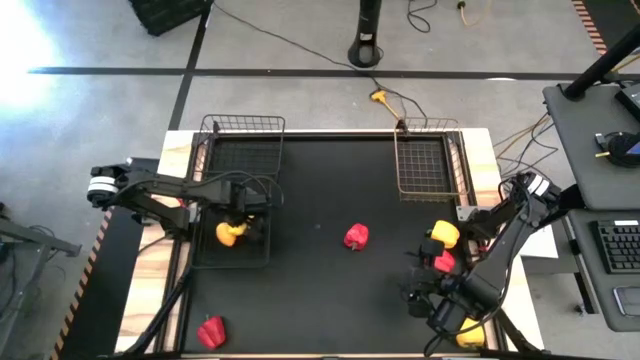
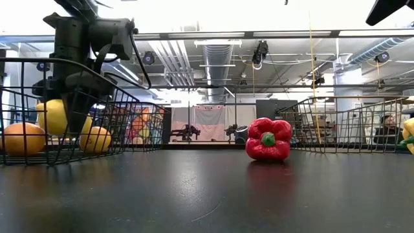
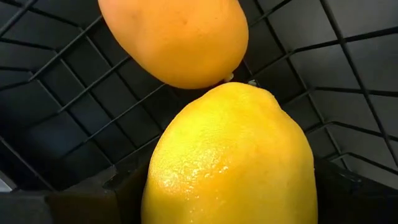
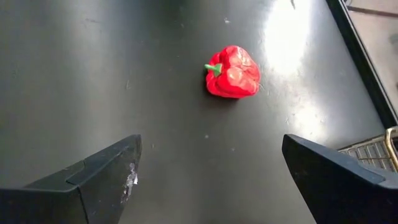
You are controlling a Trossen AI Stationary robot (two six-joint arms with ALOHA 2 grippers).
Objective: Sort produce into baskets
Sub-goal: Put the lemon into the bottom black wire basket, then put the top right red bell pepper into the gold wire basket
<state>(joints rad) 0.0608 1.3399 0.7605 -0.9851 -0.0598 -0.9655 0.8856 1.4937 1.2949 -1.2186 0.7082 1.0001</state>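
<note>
Holding a glossy yellow lemon-shaped oval (image 3: pixel 230 155) over the dark wire-mesh basket (image 1: pixel 255 258) at nine o'clock, the left gripper (image 1: pixel 238 213) is clamped across its slippery, rigid-looking middle.

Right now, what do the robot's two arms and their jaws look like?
Both arms are dark, jointed links with black cables looped alongside. The left arm has a pale grey-white cylindrical joint at its outer end; the right arm shows a similar light patch near its base. The right gripper has broad, flat, matte black wedge-shaped jaws, one slightly scuffed.
</note>
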